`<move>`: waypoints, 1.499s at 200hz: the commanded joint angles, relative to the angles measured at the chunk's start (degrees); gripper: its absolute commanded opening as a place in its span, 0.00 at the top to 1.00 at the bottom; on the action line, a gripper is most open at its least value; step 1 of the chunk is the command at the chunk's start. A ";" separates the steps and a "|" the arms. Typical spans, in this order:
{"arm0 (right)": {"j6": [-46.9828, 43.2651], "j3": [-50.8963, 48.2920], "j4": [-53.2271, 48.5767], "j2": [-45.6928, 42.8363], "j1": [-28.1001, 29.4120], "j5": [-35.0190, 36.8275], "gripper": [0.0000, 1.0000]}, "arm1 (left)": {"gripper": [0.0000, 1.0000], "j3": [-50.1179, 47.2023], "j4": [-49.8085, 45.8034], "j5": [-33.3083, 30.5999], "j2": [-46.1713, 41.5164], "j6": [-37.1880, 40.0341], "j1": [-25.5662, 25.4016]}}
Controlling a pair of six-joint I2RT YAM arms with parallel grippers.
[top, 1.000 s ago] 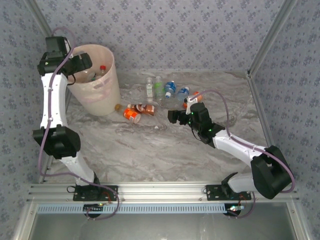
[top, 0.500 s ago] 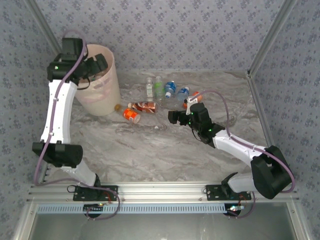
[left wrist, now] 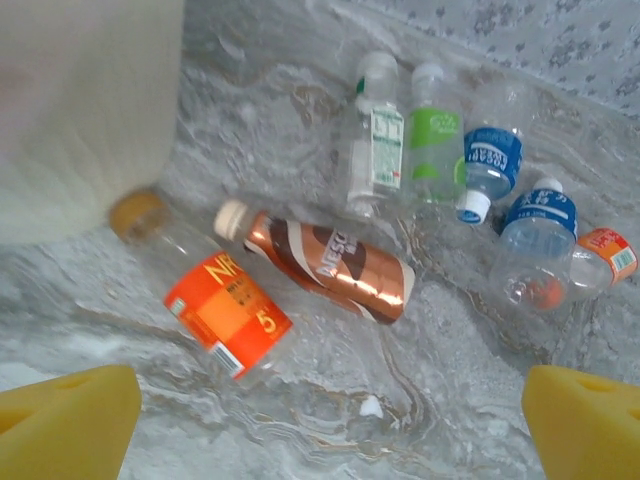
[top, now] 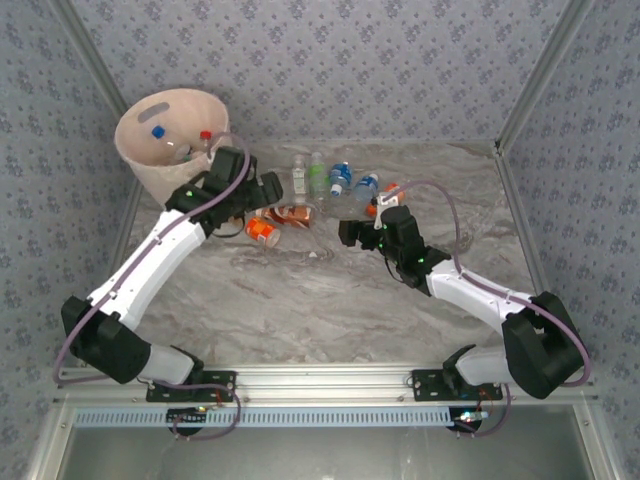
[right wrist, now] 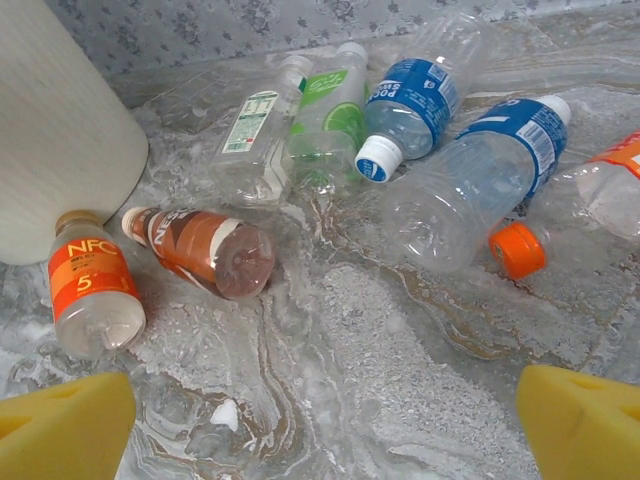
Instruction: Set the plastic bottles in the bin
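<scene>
Likely trouble, by judgement: smooth round plastic bottles (top: 317,178) lying on their sides on the marble-patterned desk (top: 300,290), so liable to roll or squirt out from a closing pincer. An orange-labelled bottle (left wrist: 225,315) and a brown-labelled bottle (left wrist: 325,265) close together, just beside the pale pink bin (left wrist: 80,110); a grab at one apt to nudge the other away or knock the bin wall. Also some risk of the two arms colliding, both aimed at the same cluster.

Left pincer (left wrist: 325,425) above that pair, yellow fingertips (left wrist: 60,420) spread wide at the lower corners of its view, gripping nothing, touching nothing. Right pincer (right wrist: 320,425) likewise spread wide and empty, well above the desk, facing a green-labelled bottle (right wrist: 325,115), a blue-labelled bottle (right wrist: 410,95) and, nearest, an orange-capped bottle (right wrist: 517,248).

From above: bin at the far left corner, at least two bottles inside; seven or so loose on the desk, from beside the bin across to the right arm.
</scene>
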 commanded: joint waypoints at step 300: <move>3.40 -6.10 -1.17 -8.03 -4.28 1.03 0.00 | 0.37 -17.49 24.80 -4.70 24.26 -27.08 1.26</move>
